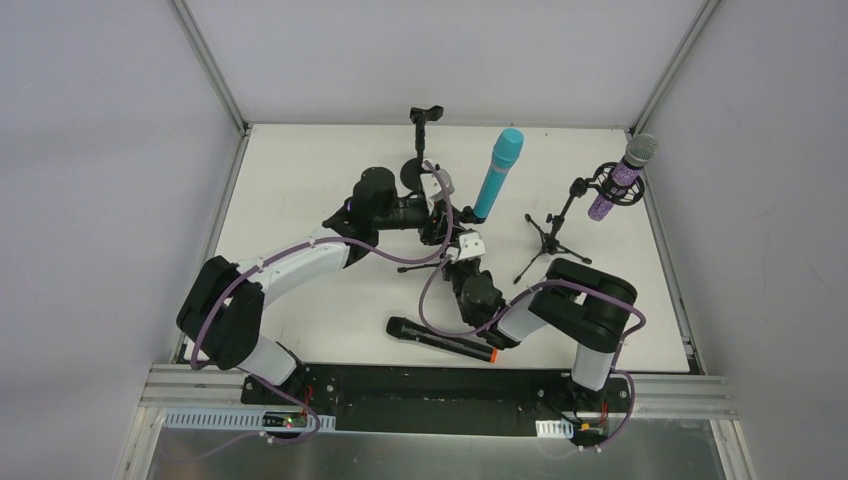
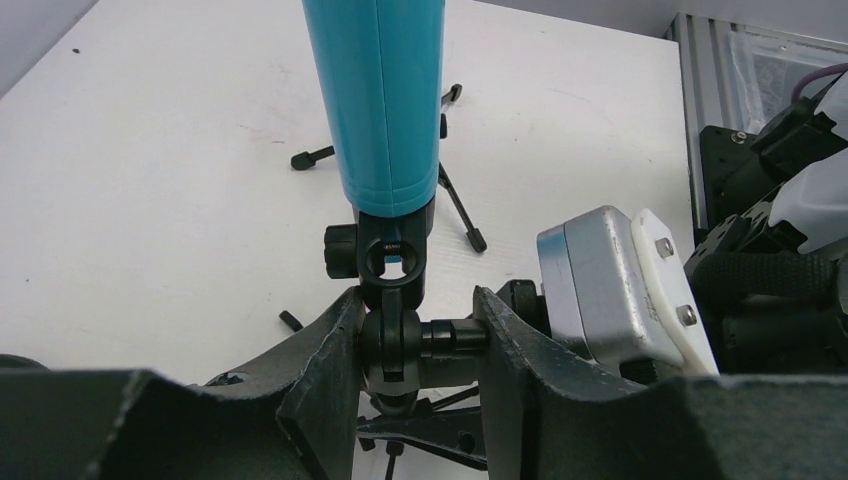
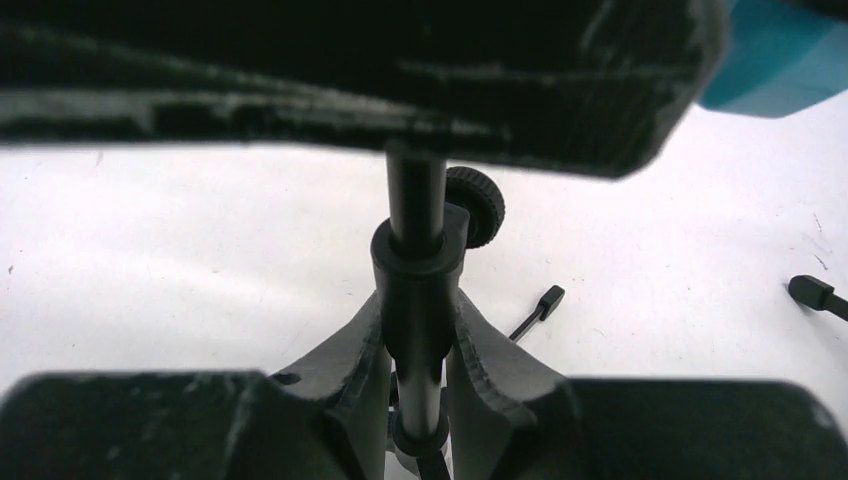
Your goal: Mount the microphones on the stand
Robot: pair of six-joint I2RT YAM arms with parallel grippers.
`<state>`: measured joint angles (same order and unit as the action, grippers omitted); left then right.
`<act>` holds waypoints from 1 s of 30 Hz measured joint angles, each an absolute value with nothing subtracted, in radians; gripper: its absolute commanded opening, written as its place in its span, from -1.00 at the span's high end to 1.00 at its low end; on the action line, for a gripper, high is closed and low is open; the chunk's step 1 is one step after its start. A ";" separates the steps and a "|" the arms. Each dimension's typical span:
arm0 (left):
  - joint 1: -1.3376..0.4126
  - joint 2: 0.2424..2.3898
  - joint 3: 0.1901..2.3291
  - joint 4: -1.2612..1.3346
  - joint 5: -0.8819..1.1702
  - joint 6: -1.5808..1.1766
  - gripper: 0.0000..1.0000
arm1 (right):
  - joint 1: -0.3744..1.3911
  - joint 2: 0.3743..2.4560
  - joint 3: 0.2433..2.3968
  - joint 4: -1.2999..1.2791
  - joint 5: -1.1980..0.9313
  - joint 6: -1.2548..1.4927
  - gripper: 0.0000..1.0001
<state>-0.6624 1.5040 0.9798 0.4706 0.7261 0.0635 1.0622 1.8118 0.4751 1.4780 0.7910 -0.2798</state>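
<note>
The turquoise microphone (image 1: 499, 172) sits tilted in the clip of a small black tripod stand (image 1: 452, 250) at the table's middle; it also shows in the left wrist view (image 2: 385, 100). My left gripper (image 1: 438, 215) is shut on that stand's swivel joint (image 2: 395, 345) just under the clip. My right gripper (image 1: 463, 258) is shut on the stand's pole (image 3: 415, 300) lower down. The glittery purple microphone (image 1: 623, 176) hangs in a second stand (image 1: 558, 228) at the right. The black microphone with the orange ring (image 1: 441, 340) lies flat near the front, by the right arm.
A third stand (image 1: 425, 128) with an empty clip is at the back centre. The second stand's tripod legs (image 2: 458, 205) spread just beyond the turquoise microphone. The left gripper's finger (image 3: 350, 80) crosses the top of the right wrist view.
</note>
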 measured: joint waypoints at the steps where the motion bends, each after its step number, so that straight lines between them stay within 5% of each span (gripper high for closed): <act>1: -0.659 1.497 0.980 0.461 0.727 0.064 1.00 | 1.068 1.814 0.479 1.478 0.794 -0.282 1.00; 30: -0.599 1.217 0.996 0.238 0.699 0.080 1.00 | 1.143 1.878 0.535 1.514 0.710 -0.305 1.00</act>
<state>-0.5987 1.2167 0.9958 0.2379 0.6991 0.0803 1.1431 1.8782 0.5346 1.5143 0.7101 -0.3046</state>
